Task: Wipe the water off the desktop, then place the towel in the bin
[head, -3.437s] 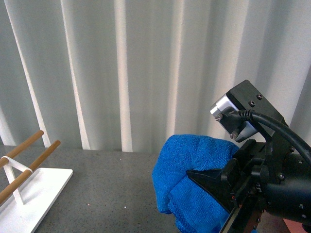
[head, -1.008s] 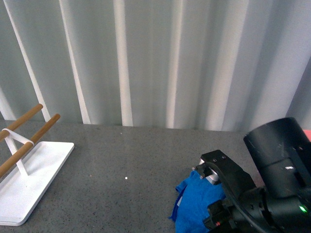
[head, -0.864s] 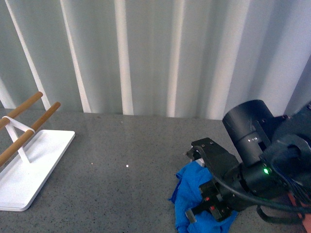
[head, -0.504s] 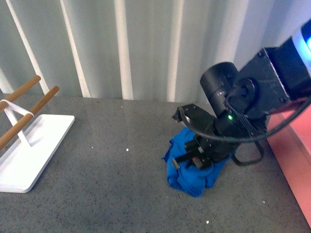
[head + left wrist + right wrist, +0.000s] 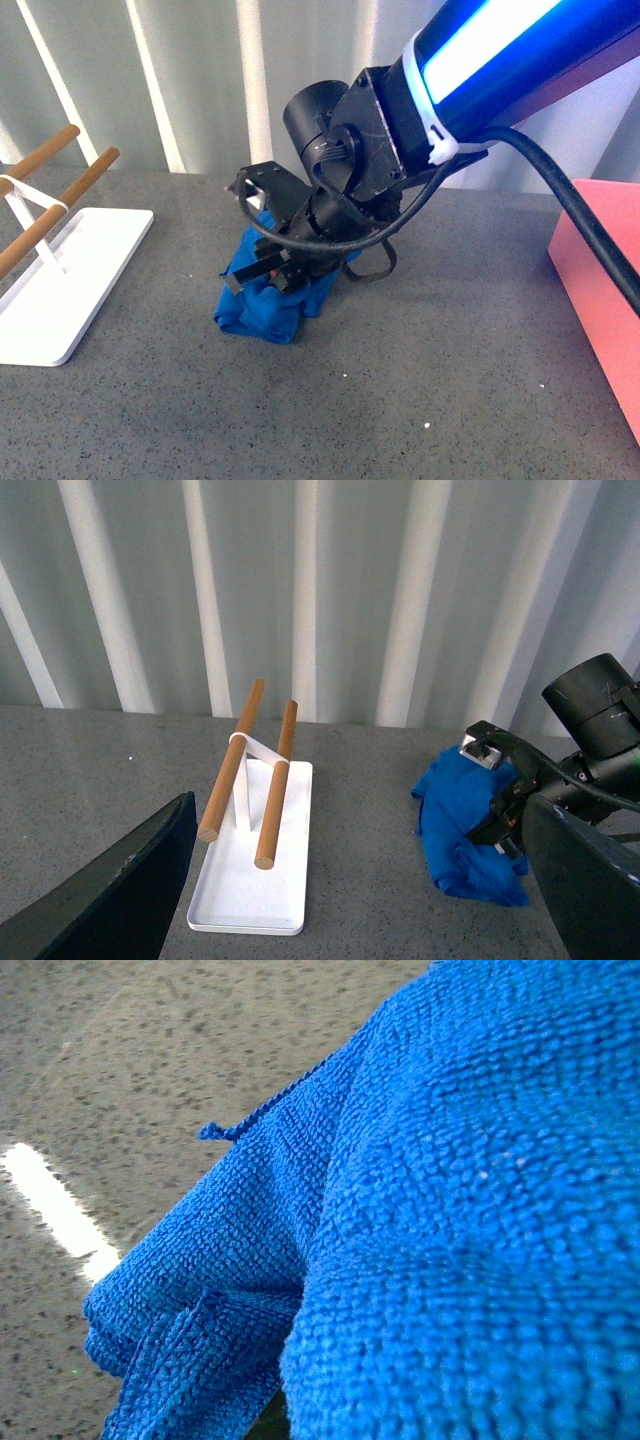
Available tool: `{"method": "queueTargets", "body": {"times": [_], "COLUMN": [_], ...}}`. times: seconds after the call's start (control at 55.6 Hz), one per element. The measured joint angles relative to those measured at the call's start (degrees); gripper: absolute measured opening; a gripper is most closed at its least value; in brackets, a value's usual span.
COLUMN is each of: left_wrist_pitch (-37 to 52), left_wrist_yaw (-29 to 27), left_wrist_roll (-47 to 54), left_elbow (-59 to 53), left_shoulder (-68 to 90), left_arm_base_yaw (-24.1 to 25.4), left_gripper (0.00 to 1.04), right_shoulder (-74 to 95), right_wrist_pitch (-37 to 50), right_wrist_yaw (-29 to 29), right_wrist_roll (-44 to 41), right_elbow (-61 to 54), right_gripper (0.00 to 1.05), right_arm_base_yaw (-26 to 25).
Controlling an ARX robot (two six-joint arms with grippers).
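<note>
The blue towel (image 5: 262, 308) lies bunched on the dark speckled desktop (image 5: 450, 380), left of centre. My right gripper (image 5: 278, 278) is shut on the towel and presses it down onto the desktop; its fingertips are buried in the cloth. The left wrist view shows the same towel (image 5: 460, 825) under the right gripper (image 5: 512, 810). The right wrist view is filled by towel (image 5: 450, 1210) with a strip of desktop (image 5: 120, 1060) beside it. My left gripper (image 5: 355, 880) is open and empty, above the desktop, facing the rack. The pink bin (image 5: 600, 270) stands at the right edge.
A white rack base (image 5: 60, 290) with two wooden rods (image 5: 55, 215) stands at the left, close to the towel; it also shows in the left wrist view (image 5: 255, 880). A white corrugated wall (image 5: 200, 80) closes the back. A few tiny pale specks (image 5: 427, 425) dot the desktop in front.
My right arm has come down and swept left across the desktop with the towel, from the front right to left of centre. The bin has come into view at the right.
</note>
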Motion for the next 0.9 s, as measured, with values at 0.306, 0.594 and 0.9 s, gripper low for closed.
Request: {"method": "queueTargets", "body": {"times": [0.306,0.594,0.9], "left_wrist_pitch": [0.0,0.0,0.0], "left_wrist_yaw": [0.0,0.0,0.0], "left_wrist_roll": [0.0,0.0,0.0], "left_elbow": [0.0,0.0,0.0], "left_shoulder": [0.0,0.0,0.0], "left_arm_base_yaw": [0.0,0.0,0.0], "left_gripper": [0.98,0.98,0.98], "right_shoulder": [-11.06,-28.72,-46.25], "right_wrist_pitch": [8.66,8.44,-1.16], "right_wrist_yaw": [2.99,5.62,25.22], "right_wrist_roll": [2.4,-1.9,-5.97], "right_elbow": [-15.37,-19.58,-18.86], "right_gripper": [0.05,0.05,0.05], "right_arm_base_yaw": [-2.58,-8.57,-9.25]}}
